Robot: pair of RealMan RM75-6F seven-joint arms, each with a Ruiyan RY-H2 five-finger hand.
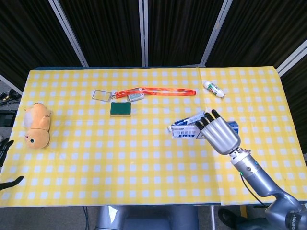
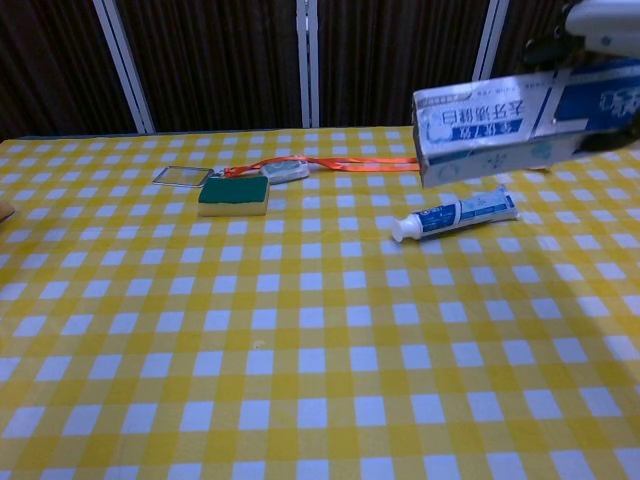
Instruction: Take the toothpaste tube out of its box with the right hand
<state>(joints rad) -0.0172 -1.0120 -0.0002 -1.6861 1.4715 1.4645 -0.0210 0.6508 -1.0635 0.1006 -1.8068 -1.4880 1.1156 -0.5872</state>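
Observation:
The toothpaste tube (image 2: 455,213) lies on the yellow checked cloth, white cap pointing left, completely outside its box. My right hand (image 1: 219,135) grips the blue and white toothpaste box (image 2: 490,122) from above and holds it level in the air just over the tube. In the head view the box (image 1: 184,131) sticks out to the left from under the hand and covers only the near edge of the tube. In the chest view only a bit of the right hand (image 2: 605,15) shows at the top right corner. My left hand (image 1: 5,163) shows at the lower left edge, its fingers apart and holding nothing.
A green sponge (image 1: 121,109), an orange lanyard (image 1: 156,90) with a badge, and a small framed card (image 1: 100,94) lie at the back middle. A small white bottle (image 1: 214,88) lies at the back right. A plush toy (image 1: 37,125) lies at the far left.

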